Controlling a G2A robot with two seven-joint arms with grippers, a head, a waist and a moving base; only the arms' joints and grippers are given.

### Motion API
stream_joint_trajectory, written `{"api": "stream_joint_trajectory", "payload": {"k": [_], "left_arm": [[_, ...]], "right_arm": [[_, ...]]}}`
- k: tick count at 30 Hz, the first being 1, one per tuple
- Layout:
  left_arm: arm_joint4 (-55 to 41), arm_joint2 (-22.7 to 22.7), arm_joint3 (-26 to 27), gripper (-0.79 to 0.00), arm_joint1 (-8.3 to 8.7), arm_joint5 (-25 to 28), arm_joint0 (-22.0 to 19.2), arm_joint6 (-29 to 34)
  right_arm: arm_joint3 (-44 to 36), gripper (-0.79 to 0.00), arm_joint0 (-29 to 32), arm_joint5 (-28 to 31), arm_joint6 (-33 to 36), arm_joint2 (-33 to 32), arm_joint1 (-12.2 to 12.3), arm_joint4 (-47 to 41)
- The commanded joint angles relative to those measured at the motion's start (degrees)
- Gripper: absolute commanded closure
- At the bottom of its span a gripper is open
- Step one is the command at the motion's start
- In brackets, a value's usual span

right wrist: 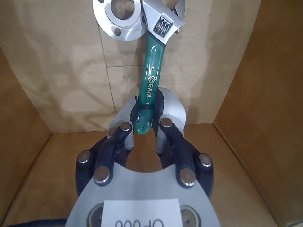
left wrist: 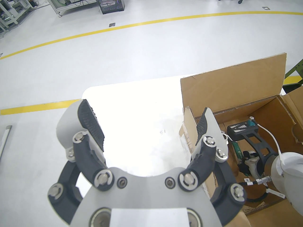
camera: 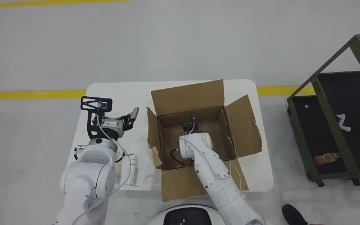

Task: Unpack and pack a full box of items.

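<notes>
Inside the box (camera: 188,97), your right tool (right wrist: 146,115) is clamping the green handle of the wrench (right wrist: 152,72) near its end, jaws pressing both sides. You are seeing the wrench's steel head overlapping the rim of a round metal flange (right wrist: 118,22) that is lying on the box floor. Beside the box, over the white tabletop (left wrist: 132,100), your left tool (left wrist: 146,119) is hovering, spread wide and holding nothing

The wrench (right wrist: 151,72) is green-handled and silver — flange (right wrist: 118,10) silver, box (right wrist: 260,72) brown, table (camera: 112,93) white.
</notes>
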State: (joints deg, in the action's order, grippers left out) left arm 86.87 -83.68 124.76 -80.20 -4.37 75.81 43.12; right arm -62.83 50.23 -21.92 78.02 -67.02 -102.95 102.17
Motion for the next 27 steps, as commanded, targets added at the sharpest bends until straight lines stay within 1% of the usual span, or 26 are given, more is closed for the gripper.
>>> {"api": "stream_joint_trajectory", "payload": {"k": [1, 8, 10, 16, 17, 19, 22, 23, 27], "left_arm": [[0.00, 0.00, 0.00, -0.785, 0.00, 0.00, 0.00, 0.00], [0.00, 0.00, 0.00, -0.785, 0.00, 0.00, 0.00, 0.00], [0.00, 0.00, 0.00, -0.785, 0.00, 0.00, 0.00, 0.00], [0.00, 0.00, 0.00, -0.785, 0.00, 0.00, 0.00, 0.00], [0.00, 0.00, 0.00, -0.785, 0.00, 0.00, 0.00, 0.00], [0.00, 0.00, 0.00, -0.785, 0.00, 0.00, 0.00, 0.00], [0.00, 0.00, 0.00, -0.785, 0.00, 0.00, 0.00, 0.00], [0.00, 0.00, 0.00, -0.785, 0.00, 0.00, 0.00, 0.00], [0.00, 0.00, 0.00, -0.785, 0.00, 0.00, 0.00, 0.00]], "right_arm": [[0.18, -0.249, -0.01, 0.08, -0.14, -0.22, 0.01, 0.28], [0.46, -0.259, -0.68, 0.31, -0.31, -0.89, -0.04, 1.08], [0.55, -0.246, -1.17, 0.53, -0.84, -1.13, -0.02, 1.51], [2.26, -0.292, -2.73, 1.61, -3.06, -2.29, 0.05, 1.48], [2.71, -0.314, -2.82, 1.68, -3.34, -2.54, 0.03, 0.97], [3.38, -0.332, -2.97, 1.69, -3.91, -2.93, -0.07, -0.28], [4.20, -0.345, -3.09, 1.01, -4.32, -3.24, -0.25, -1.74], [4.67, -0.376, -3.13, 1.04, -4.56, -3.24, -0.29, -1.96], [6.18, -0.376, -3.46, 0.83, -5.46, -3.19, -0.45, -2.50]]}}
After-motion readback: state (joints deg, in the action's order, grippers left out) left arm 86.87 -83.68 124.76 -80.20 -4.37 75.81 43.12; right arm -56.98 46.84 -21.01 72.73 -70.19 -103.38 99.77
